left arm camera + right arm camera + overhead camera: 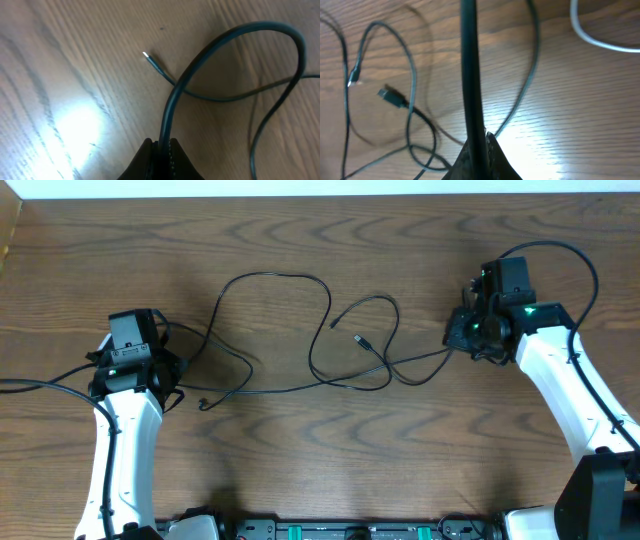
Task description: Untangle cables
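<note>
With the left gripper [161, 152] and right gripper [478, 150] each pinched shut on the thin black cables [328, 305] looping mid-table between them, the spreading step seems in hand; next calls for letting go with the right gripper.

The worktop [300, 230] under me is brown wood with a plain grain, smooth enough to throw back a soft glare. The black cables [275, 277] wear a smooth, faintly shiny plastic sheath, and the white cable [590, 35] looks alike. One plug tip [145, 55] glints like bare metal. My left gripper [161, 146] is matt black with a finely ribbed pad. My arm shells [550, 365] are glossy white plastic.
</note>
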Controlling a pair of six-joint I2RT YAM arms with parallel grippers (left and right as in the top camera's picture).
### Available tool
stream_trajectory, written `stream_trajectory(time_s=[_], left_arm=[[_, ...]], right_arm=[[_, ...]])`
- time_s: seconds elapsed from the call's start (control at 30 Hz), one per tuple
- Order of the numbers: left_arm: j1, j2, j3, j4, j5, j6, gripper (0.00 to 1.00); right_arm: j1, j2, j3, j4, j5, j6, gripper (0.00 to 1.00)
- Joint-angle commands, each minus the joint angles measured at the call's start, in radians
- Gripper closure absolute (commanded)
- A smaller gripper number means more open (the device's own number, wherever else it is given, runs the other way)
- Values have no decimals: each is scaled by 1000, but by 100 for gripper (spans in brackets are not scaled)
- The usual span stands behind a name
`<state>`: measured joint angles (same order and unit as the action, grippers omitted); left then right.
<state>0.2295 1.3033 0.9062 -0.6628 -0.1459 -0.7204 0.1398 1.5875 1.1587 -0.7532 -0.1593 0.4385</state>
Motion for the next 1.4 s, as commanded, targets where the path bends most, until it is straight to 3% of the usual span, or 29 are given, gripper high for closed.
stream_trajectory(time_s=[0.0,0.3,0.53,0.83,0.87,0.93,1.07,1.23,1.37], left_arm=[[8,-1,-6,11,39,28,92],[7,-1,-6,17,53,36,93],[7,-1,-6,17,53,39,92],[7,-1,-6,17,53,39,92],[7,-1,-6,17,53,39,92],[7,-1,-6,17,53,39,92],[7,-1,-6,17,53,39,92],[7,-1,-6,17,53,39,92],[7,-1,-6,17,53,39,92]], right_arm=[[27,-14,4,3,-35,-17,99],[132,11,4,6,-34,-19,99],[191,58,4,-2,-21,-115,99],[192,139,4,-70,139,-121,97],[192,148,4,-73,146,-120,87],[192,164,4,-74,146,-117,47],[196,189,4,-71,140,-90,16],[196,198,4,-67,-3,-95,8],[208,198,4,-109,-322,-167,1]])
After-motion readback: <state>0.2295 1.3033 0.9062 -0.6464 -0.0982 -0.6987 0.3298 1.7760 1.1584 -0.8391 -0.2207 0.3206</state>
